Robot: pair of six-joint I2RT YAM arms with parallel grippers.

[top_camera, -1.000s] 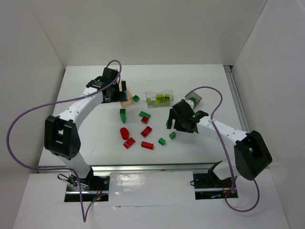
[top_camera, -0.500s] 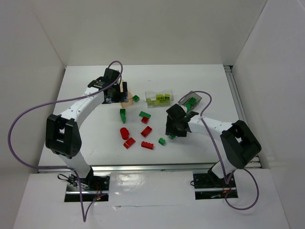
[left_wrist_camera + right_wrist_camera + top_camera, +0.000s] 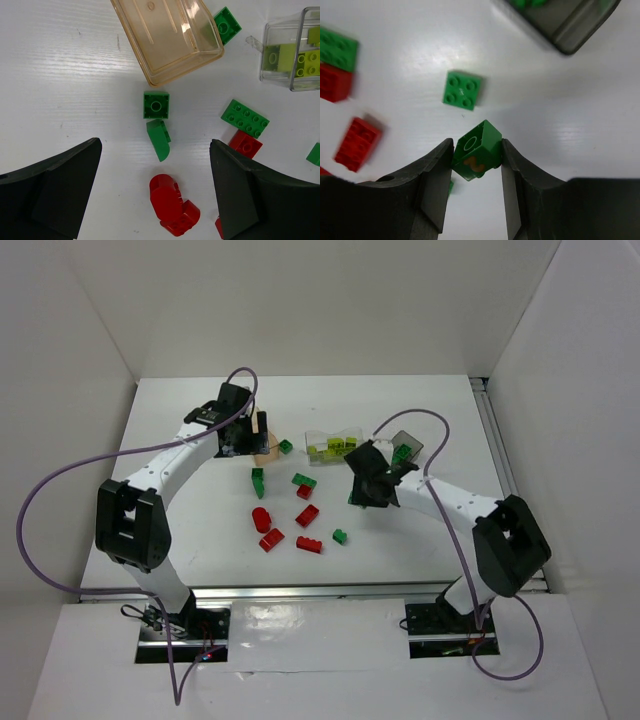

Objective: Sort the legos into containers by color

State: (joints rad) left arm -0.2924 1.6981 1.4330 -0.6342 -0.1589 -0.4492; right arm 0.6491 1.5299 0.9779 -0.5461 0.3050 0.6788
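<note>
Three containers stand along the back of the white counter [image 3: 200, 530], with loose legos scattered in front of them.

Furthest left, the left gripper [image 3: 155, 145] hangs above the counter, its jaws spread wide with nothing between them. Under it the peach-orange container [image 3: 167, 37] lies at an angle. Just off that box's near corner sits a square dark green brick [image 3: 156, 105]. A curved dark green piece [image 3: 159, 139] lies right beside it, and a rounded red piece [image 3: 172, 205] lies nearer the arms. Another green brick [image 3: 227, 25] rests against the peach box's right side.

Moving right, a flat green plate [image 3: 245, 118] and a small red brick [image 3: 245, 143] lie pressed together. A long red brick [image 3: 309, 544] lies nearer the arms. Behind them the clear container [image 3: 335, 447] holds several yellow-green bricks [image 3: 307, 57].

Next comes the right gripper [image 3: 476, 152], its jaws clenched on a dark green block [image 3: 482, 137]. The block is held tilted, with an orange mark on one face. Beyond it in the wrist view, a green four-stud brick [image 3: 462, 90] lies flat on the counter.

Furthest right is the smoky grey container [image 3: 405, 448], with green pieces inside. It stands just beyond the right gripper, at the back right of the group.
</note>
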